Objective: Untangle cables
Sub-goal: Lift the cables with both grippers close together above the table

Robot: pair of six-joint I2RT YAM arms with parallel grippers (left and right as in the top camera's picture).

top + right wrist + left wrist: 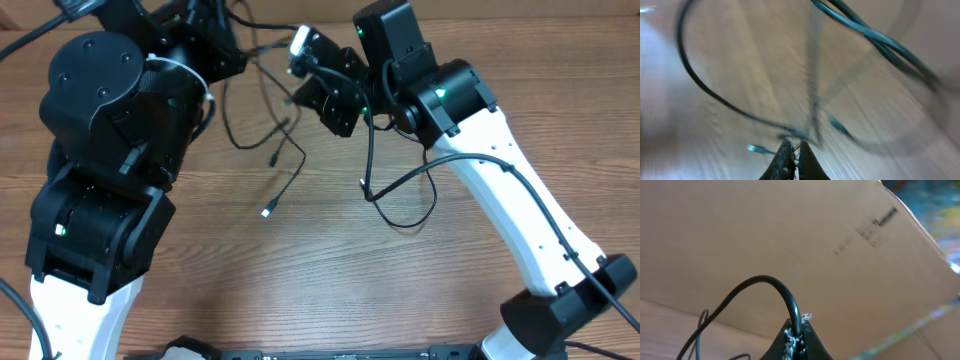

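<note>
Left gripper is clamped tight on one of the cables, which arches up out of its fingertips in front of a cardboard box. Right gripper looks closed to me too, fingers pressed together, with a thin strand crossing right at the tips. The blur stops me saying whether it is pinched. From overhead I see the remaining strands strung loosely over the wooden table between both arms, one plug hanging free.

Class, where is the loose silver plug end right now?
Overhead view: the silver plug end hangs above the wooden table near the centre, beside the left arm, below the tangled cables.
</note>
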